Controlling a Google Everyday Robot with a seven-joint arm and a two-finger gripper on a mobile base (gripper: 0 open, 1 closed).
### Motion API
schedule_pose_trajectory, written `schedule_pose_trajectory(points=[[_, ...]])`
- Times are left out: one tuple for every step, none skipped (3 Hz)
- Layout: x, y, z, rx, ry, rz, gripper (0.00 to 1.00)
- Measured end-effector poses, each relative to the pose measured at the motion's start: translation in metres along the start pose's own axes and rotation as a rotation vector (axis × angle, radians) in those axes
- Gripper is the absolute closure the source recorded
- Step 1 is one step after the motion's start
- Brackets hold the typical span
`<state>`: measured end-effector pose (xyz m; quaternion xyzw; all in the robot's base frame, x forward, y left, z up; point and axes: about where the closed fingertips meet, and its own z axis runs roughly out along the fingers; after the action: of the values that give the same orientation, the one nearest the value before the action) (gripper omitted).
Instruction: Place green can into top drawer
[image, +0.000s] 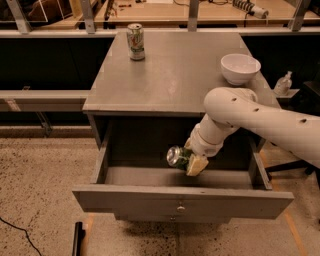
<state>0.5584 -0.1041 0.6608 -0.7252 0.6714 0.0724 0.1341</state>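
Observation:
The top drawer (180, 200) is pulled open, its grey front panel with a small round knob toward me. My gripper (187, 161) is inside the drawer opening, just above the drawer floor, opening around the green can (177, 156). The can lies tilted on its side in the gripper, its shiny silver end facing left and toward me. The white arm (250, 117) reaches in from the right over the drawer's right side.
A paler whitish can with a green-red logo (135, 42) stands at the back left of the cabinet top (170, 75). A white bowl (240, 68) sits at its right edge. A lower drawer front (172, 218) shows beneath. A bench runs behind.

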Motion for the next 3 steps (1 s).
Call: schedule_pose_trajectory(points=[[0.0, -0.002, -0.006, 0.025, 0.014, -0.01, 0.12], [-0.006, -0.003, -0.016, 0.036, 0.002, -0.036, 0.08], [-0.017, -0.003, -0.036, 0.045, -0.016, -0.06, 0.32]])
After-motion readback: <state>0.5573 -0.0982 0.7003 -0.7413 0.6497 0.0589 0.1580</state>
